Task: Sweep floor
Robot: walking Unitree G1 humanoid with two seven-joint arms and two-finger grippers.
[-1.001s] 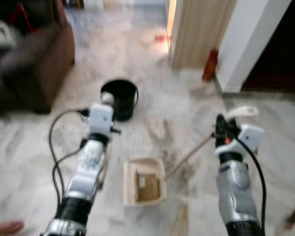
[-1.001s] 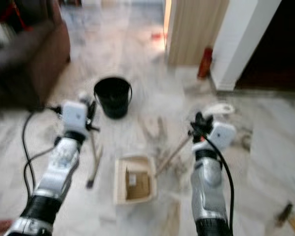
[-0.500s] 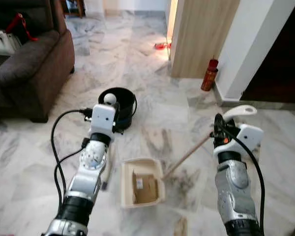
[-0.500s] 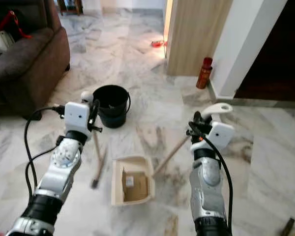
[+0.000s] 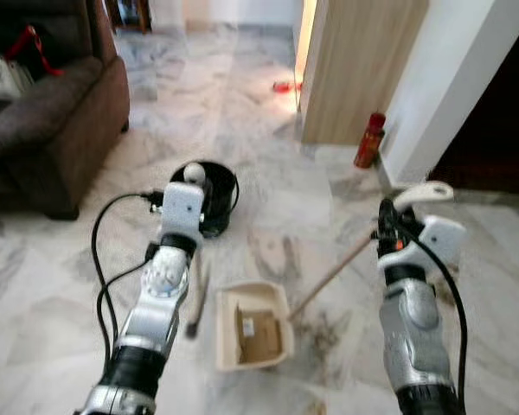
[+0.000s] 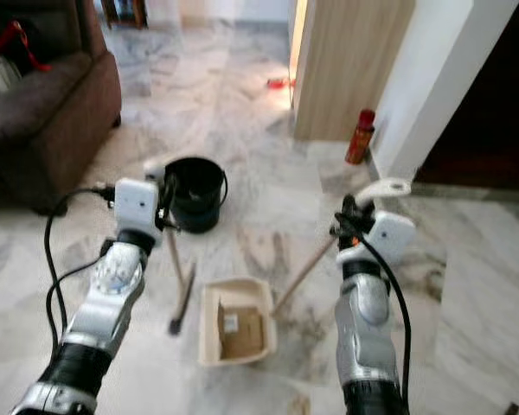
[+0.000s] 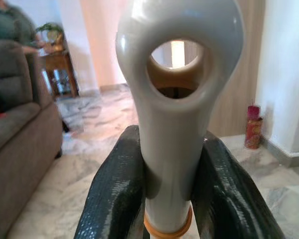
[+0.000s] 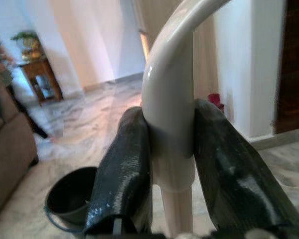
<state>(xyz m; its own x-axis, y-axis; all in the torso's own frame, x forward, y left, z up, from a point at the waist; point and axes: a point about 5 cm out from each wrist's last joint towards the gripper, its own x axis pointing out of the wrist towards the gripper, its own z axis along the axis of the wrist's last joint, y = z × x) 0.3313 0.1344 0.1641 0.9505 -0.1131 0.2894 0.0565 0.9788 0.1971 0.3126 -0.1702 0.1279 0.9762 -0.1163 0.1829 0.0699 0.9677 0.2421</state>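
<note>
The left hand (image 7: pixel 170 199) is clamping its two black fingers (image 7: pixel 114 189) around the cream plastic grip of a short broom (image 6: pixel 175 277), just under the hanging hole at the grip's top. In the head views this broom's thin handle is slanting down from the left hand to a dark brush end that is resting on the white and grey marbled floor (image 5: pixel 52 285), just left of the cream plastic dustpan (image 5: pixel 253 327).

The right hand (image 8: pixel 172 164) is squeezing its black fingers (image 8: pixel 127 169) on the curved cream grip of the dustpan's long wooden handle (image 5: pixel 333 275). That handle is running diagonally from the right hand down to the dustpan, which is sitting flat on the floor between the two silver arms. A brown piece of cardboard-like litter (image 5: pixel 258 333) is lying inside the dustpan.

A round black plastic bucket (image 6: pixel 195 192) is standing on the floor just beyond the left hand. A dark brown fabric sofa (image 5: pixel 43 112) is occupying the far left, with a red strap on its seat. A red cylindrical can (image 5: pixel 369 138) is standing by the foot of a light wooden door panel (image 5: pixel 350 65), next to a white wall corner. Brownish marks are showing on the floor around the dustpan. In the left wrist view, a person in a green top (image 7: pixel 12 22) is standing near a small wooden side table (image 7: pixel 60 69).
</note>
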